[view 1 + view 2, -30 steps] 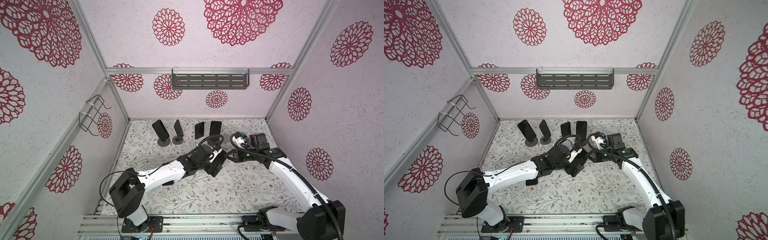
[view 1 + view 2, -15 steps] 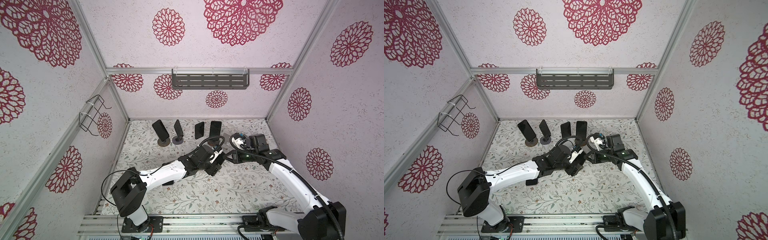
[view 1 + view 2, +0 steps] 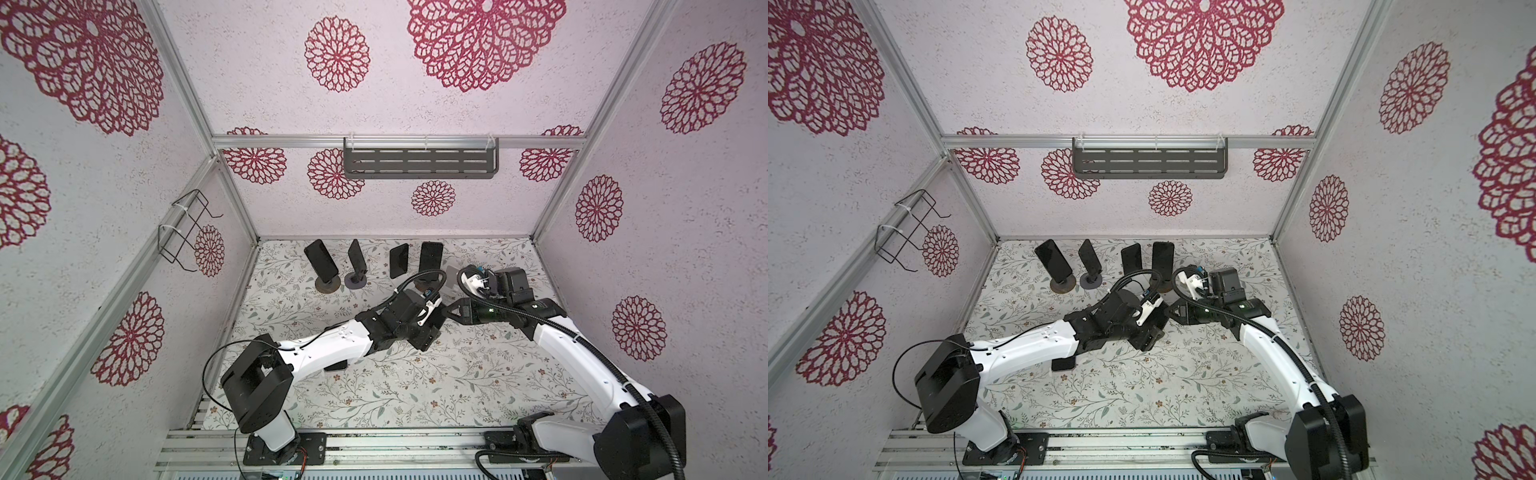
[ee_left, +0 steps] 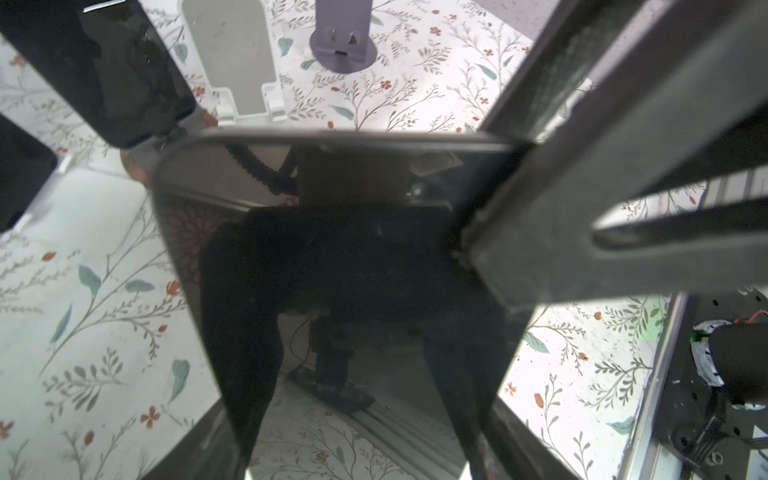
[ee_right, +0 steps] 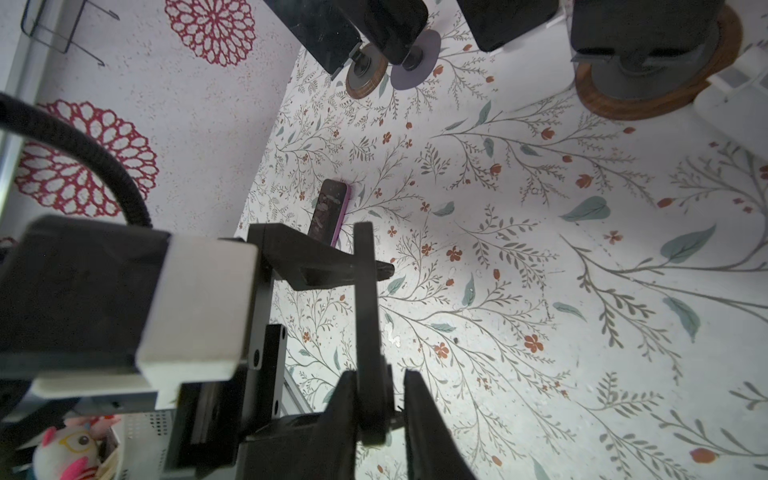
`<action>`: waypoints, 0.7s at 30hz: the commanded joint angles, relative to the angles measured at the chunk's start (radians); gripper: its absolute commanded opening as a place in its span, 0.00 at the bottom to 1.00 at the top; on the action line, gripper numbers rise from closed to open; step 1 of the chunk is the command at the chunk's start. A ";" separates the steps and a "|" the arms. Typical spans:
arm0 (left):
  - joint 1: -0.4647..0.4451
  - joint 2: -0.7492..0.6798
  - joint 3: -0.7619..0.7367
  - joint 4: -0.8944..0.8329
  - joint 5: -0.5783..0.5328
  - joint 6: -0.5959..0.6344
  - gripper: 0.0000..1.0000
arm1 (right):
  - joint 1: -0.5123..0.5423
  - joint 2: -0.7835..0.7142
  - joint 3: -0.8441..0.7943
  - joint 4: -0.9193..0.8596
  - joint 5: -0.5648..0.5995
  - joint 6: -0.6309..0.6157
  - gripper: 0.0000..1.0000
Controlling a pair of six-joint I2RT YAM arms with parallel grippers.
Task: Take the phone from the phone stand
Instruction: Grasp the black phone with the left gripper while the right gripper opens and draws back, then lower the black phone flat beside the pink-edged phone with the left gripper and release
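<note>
Phone (image 4: 332, 270): airborne above table (image 3: 457, 382), mid-workspace, apart from white stand (image 4: 232, 62). Left gripper (image 3: 432, 326): clamped across phone width. Right gripper (image 5: 379, 376): jaws slightly parted, straddling phone side edge; gap visible beside one finger.

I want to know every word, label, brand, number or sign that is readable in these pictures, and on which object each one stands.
No text can be read anywhere.
held phone: dark screen, only reflections.
standing phones: black screens, nothing written.
flat phone: only smudges.
tiny pale mark on the right arm: too small to read.
</note>
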 commanded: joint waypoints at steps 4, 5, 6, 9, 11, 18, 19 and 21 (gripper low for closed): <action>0.030 -0.013 0.023 -0.080 -0.048 -0.160 0.33 | 0.004 0.019 -0.037 0.095 0.128 0.067 0.26; 0.034 -0.012 0.033 -0.124 -0.077 -0.201 0.32 | 0.004 0.021 -0.050 0.110 0.140 0.073 0.26; 0.038 -0.009 0.045 -0.173 -0.098 -0.248 0.32 | 0.003 0.022 -0.064 0.126 0.157 0.081 0.26; 0.059 -0.001 0.059 -0.283 -0.115 -0.372 0.31 | 0.003 0.021 -0.106 0.164 0.196 0.099 0.26; 0.085 0.003 0.057 -0.350 -0.131 -0.468 0.31 | 0.004 0.016 -0.141 0.207 0.198 0.115 0.27; 0.209 0.023 0.025 -0.461 -0.116 -0.631 0.21 | 0.004 0.019 -0.222 0.300 0.194 0.132 0.27; 0.215 0.024 0.019 -0.451 -0.117 -0.636 0.21 | 0.005 0.023 -0.227 0.307 0.194 0.132 0.27; 0.222 0.036 0.023 -0.458 -0.130 -0.637 0.23 | 0.006 0.026 -0.230 0.314 0.194 0.132 0.27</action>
